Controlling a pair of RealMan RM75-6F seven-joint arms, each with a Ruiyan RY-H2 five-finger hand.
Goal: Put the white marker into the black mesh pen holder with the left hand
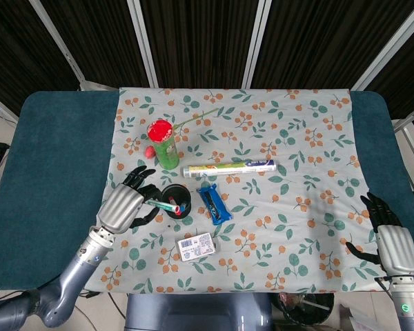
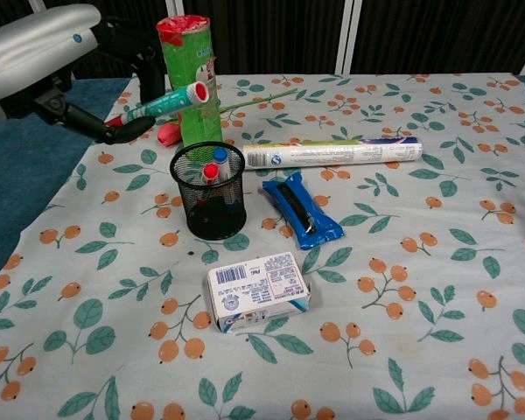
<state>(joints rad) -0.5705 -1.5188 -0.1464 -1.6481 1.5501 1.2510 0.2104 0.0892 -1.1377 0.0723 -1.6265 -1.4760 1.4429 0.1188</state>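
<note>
Head view, left hand (image 1: 126,205) holding white marker (image 1: 164,205), seemingly above holder rim (image 1: 163,192)

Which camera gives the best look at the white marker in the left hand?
The chest view. There the white marker shows side-on, tilted, its butt end raised above the black mesh pen holder, held by the left hand. The head view shows the marker only small, from above, partly under the fingers.

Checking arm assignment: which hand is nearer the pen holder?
Left. The left hand holds the marker just beside the pen holder; the right hand rests at the table's far right edge.
</note>
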